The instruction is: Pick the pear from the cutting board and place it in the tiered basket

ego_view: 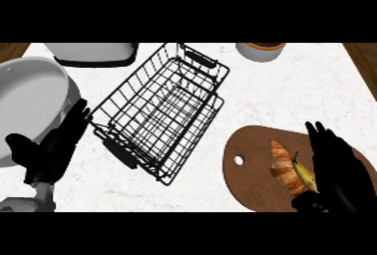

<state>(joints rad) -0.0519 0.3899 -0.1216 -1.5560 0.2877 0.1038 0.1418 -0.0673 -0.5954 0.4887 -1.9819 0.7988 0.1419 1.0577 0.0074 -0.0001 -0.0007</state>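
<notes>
Pear [303, 175]: you see it lying on the cutting board [254, 169], stem pointing away from you, just beside a croissant [281, 167] on its left
Right hand [340, 172]: fingers straight and unclenched, stretched along the pear's right side; you cannot tell whether they touch it
Tiered basket [162, 112]: black wire, mid-counter, left of the board and apart from it
Left hand [50, 149]: open, resting fingers-up at your left, against the rim of a white bowl [29, 99]
</notes>
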